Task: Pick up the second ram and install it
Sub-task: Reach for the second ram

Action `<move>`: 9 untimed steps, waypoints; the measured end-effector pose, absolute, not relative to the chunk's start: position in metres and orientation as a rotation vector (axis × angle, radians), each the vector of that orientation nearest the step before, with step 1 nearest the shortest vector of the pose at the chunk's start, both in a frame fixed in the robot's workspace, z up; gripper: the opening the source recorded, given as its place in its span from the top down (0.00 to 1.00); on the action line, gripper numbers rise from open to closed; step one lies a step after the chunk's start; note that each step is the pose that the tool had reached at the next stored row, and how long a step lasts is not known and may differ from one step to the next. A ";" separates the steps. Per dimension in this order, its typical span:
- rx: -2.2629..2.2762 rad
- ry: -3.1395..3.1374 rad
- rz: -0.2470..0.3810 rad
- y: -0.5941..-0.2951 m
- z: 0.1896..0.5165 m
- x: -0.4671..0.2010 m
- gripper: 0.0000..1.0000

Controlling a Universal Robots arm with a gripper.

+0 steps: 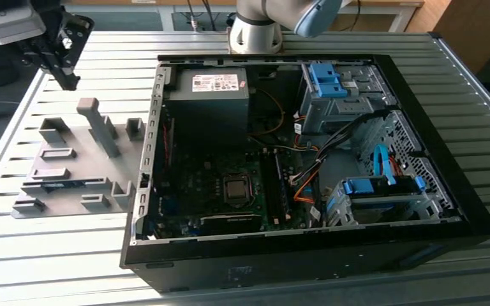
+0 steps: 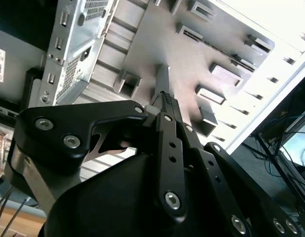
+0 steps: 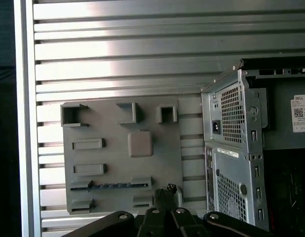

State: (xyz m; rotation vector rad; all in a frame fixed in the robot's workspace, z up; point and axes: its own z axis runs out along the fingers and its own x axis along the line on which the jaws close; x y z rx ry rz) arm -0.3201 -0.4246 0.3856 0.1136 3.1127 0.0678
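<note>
The second ram (image 1: 61, 185) is a thin dark blue-green stick lying on edge in a slot near the front of the grey tray (image 1: 74, 159), at the exterior view's left. The first wrist view shows the ram (image 3: 115, 185) as a dark strip between two grey tray blocks. My gripper (image 1: 66, 80) hangs high above the table beyond the tray's far end, well apart from the ram. Its black fingertips (image 3: 165, 190) stand close together with nothing between them, and they also appear in the second wrist view (image 2: 165, 96).
An open black computer case (image 1: 449, 191) lies on the slatted metal table (image 1: 49, 255), to the exterior view's right of the tray. Inside are the motherboard with long black sockets (image 1: 272, 185), a power supply (image 1: 211, 95), cables and blue drive brackets (image 1: 326, 80). A tall grey post (image 1: 100, 127) rises from the tray.
</note>
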 end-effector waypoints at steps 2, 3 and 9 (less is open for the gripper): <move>0.112 3.113 0.068 -0.426 0.385 -0.324 0.89; 0.111 3.114 0.068 -0.427 0.385 -0.325 0.89; 0.109 3.115 0.067 -0.431 0.384 -0.342 0.89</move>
